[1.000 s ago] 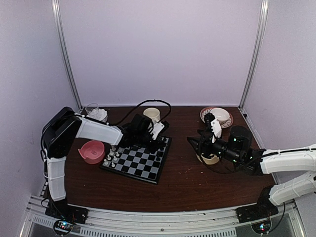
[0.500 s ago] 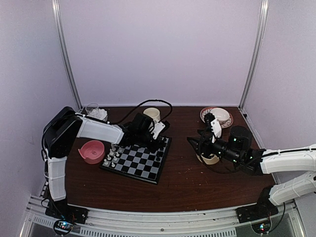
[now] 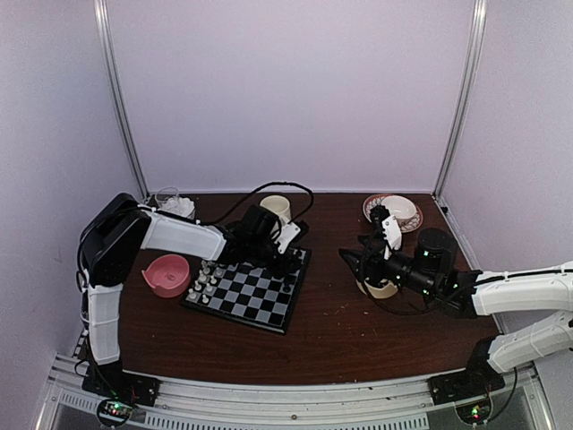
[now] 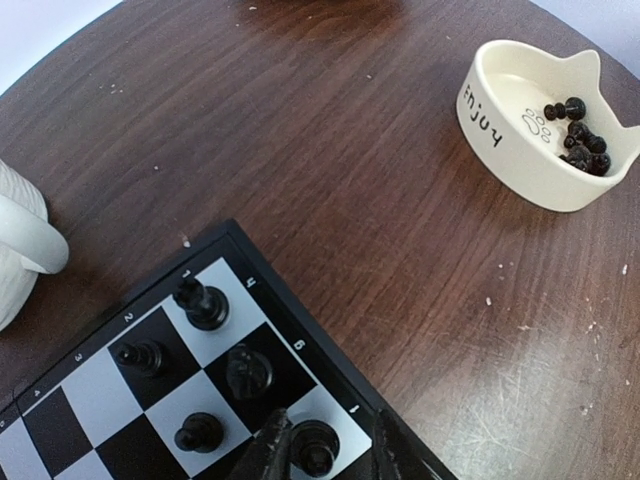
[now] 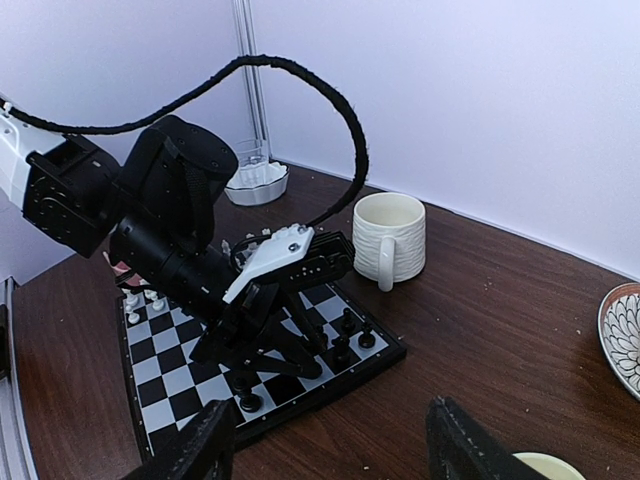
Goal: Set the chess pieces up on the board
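The left gripper (image 4: 327, 447) stands parted, unclamped; between its fingers (image 4: 274, 452) a small black chess piece (image 4: 313, 450) rests on an edge square of the black-and-grey chequered board (image 4: 95, 385). The right gripper (image 5: 330, 445) hangs open, empty.

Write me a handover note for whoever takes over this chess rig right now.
Left pincer: open, jaws either side of a black piece standing on an edge square near one corner of the board.
Right pincer: open, empty.
Done: five black pieces stand near that corner; several white pieces at the opposite end.
Left: loose black pieces wait in the cream bowl; both sets incomplete.
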